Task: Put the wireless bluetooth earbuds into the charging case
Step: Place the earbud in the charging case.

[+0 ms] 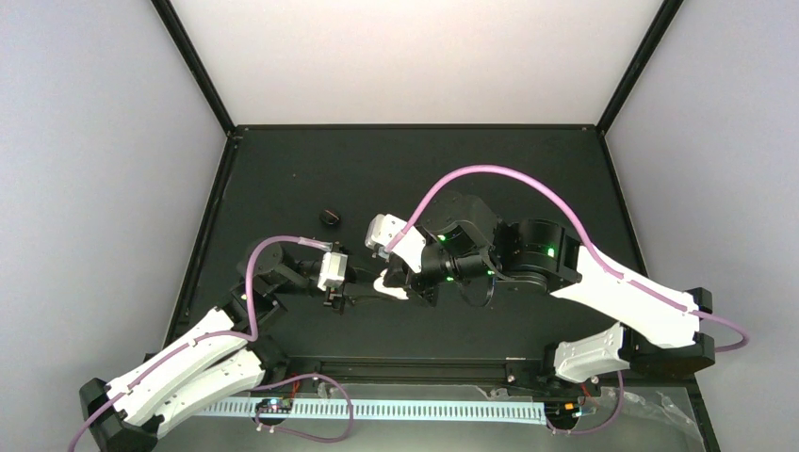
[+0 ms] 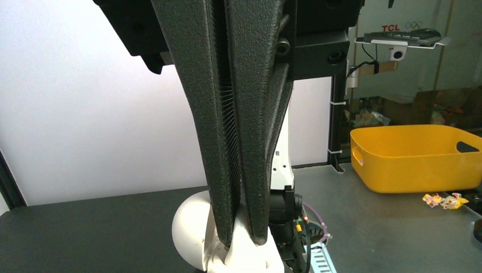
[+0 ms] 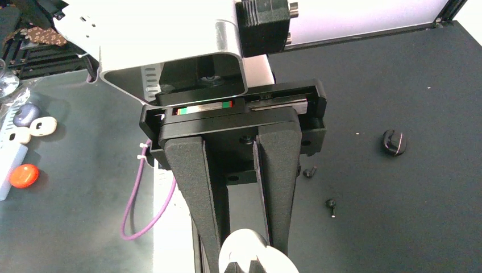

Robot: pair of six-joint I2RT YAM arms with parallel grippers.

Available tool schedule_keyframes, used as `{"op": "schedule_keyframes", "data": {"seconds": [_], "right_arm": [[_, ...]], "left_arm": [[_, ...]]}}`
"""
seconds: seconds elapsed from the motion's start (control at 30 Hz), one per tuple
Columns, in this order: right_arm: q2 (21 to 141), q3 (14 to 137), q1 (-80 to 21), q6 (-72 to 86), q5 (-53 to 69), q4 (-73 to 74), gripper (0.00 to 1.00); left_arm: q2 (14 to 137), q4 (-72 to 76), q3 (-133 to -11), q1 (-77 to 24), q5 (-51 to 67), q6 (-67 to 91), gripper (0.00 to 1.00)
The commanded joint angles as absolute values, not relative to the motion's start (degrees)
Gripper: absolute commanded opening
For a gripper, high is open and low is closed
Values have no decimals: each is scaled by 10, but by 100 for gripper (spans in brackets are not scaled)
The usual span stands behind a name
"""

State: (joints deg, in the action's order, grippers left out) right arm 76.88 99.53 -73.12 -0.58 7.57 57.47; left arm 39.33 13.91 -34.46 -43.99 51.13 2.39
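Both arms converge mid-surface, and the white charging case (image 1: 391, 288) sits right between them!
The left jaws are pinching the case's glossy white shell at their very tips. The right jaws are apart, their tips up against the same case from the other side; whether they grip it, I cannot tell. And the two tiny black earbuds (image 3: 310, 172) are out of the case, lying loose on the dark surface (image 3: 409, 227) near each other, just beside the right arm's fingers. A black round puck (image 3: 393, 142) lies farther off, apart from the buds.
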Motion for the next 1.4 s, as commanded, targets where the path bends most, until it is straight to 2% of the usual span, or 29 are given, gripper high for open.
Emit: {"op": "schedule_keyframes", "data": {"seconds": [0.0,0.57,1.13,1.27,1.37], "right_arm": [[773,991,-737,-10,65,593,1],[775,982,-742,-8,49,590,1],[741,1002,-742,14,51,571,23],[742,1003,-742,15,44,571,23],[742,1002,-743,15,39,570,19]], "left_arm": [[382,173,-354,-444,507,27,2],[381,239,-355,-445,505,84,2],[391,233,-343,-446,503,81,2],[392,234,-343,-446,503,80,1],[393,234,-343,-446,504,79,2]]}}
